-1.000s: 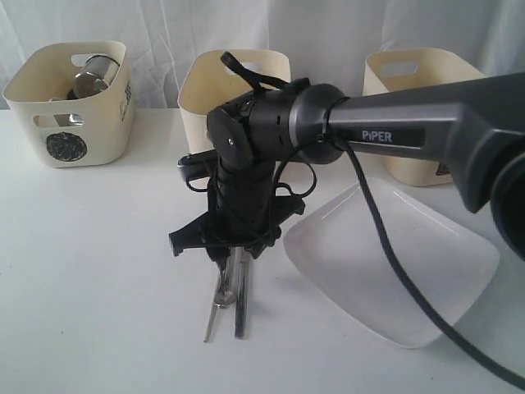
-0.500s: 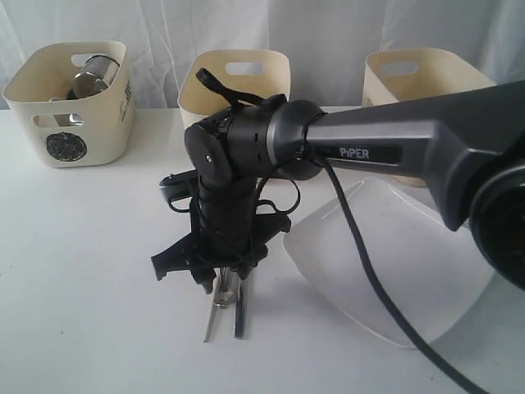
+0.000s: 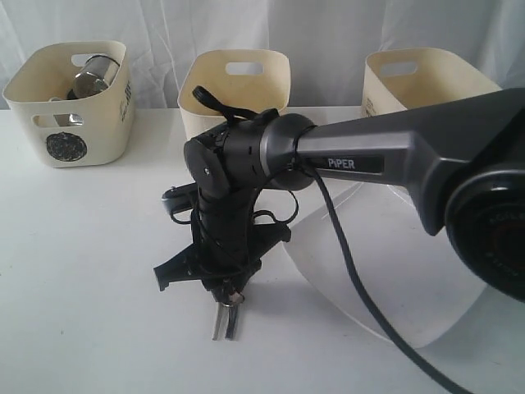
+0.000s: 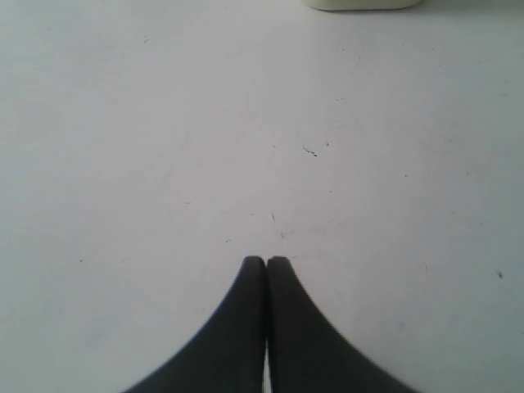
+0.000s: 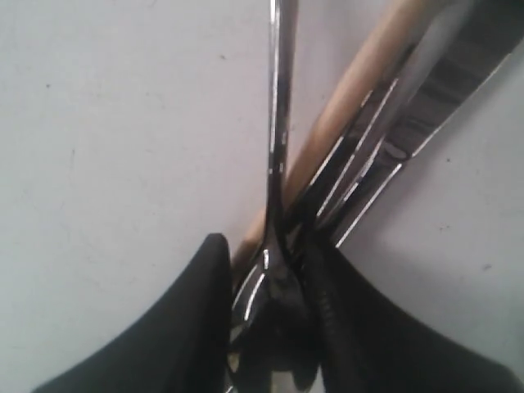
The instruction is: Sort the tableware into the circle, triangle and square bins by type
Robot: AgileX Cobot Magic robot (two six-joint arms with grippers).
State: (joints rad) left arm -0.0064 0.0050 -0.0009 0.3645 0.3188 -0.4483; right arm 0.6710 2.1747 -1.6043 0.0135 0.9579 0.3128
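- The steel cutlery (image 5: 277,123) you are sorting lies on the white surface (image 3: 98,246), near the front and a little left of the middle, with a wooden chopstick (image 5: 352,90) tucked in against it.
- Your right end effector (image 5: 268,250) points down onto this bundle, one black finger on each side, pinching it. In the exterior view only the near ends of the cutlery show below it.
- The large white plate (image 3: 410,271) sits just right of that end effector, flat on the surface. Your right arm and its cable cross over part of the plate.
- At the far left you have the circle bin (image 3: 70,123), with the black scribbled circle on its front wall and a steel mug (image 3: 90,72) showing inside.
- The middle bin (image 3: 234,86) stands at the far edge behind your right wrist, which hides the bin's front mark.
- The right bin (image 3: 418,90) stands at the far right, behind the arm. You cannot read its mark from here.
- Your left end effector (image 4: 266,266) has its fingers pressed together with nothing between them, over a bare patch of surface. It does not appear in the exterior view.
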